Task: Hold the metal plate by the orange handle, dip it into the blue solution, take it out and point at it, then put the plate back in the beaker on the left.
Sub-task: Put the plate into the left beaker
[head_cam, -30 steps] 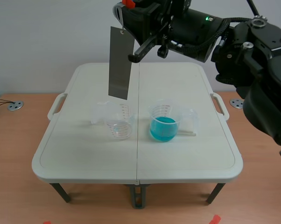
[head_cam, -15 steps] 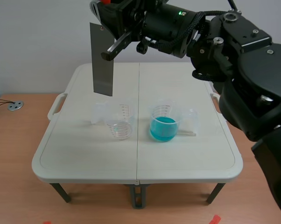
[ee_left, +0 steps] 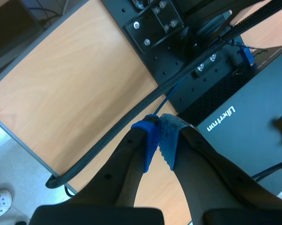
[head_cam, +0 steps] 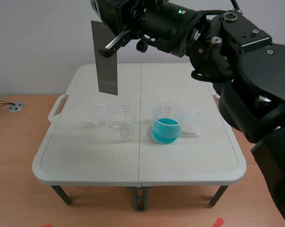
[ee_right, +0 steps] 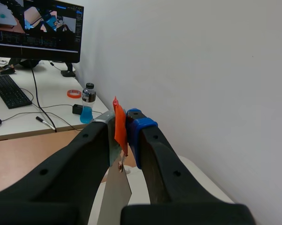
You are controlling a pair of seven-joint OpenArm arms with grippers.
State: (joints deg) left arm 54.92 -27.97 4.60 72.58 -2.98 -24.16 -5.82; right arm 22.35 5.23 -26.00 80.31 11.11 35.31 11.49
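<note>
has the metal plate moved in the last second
Yes. The metal plate, held by the right hand, shifted left and slightly up relative to the clear beaker below it.

A white folding table [head_cam: 85, 156] stands on a wooden tabletop [head_cam: 14, 189], pale wall [head_cam: 38, 38] behind.

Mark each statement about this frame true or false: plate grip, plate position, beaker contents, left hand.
1. The right hand is shut on the metal plate at its orange handle. True.
2. The plate's lower end sits in the blue solution. False: the plate hangs in the air, above both beakers and touching neither.
3. The left beaker holds blue liquid. False: no blue shows in it; only the right beaker holds blue.
4. The left hand is shut on nothing. True.
</note>
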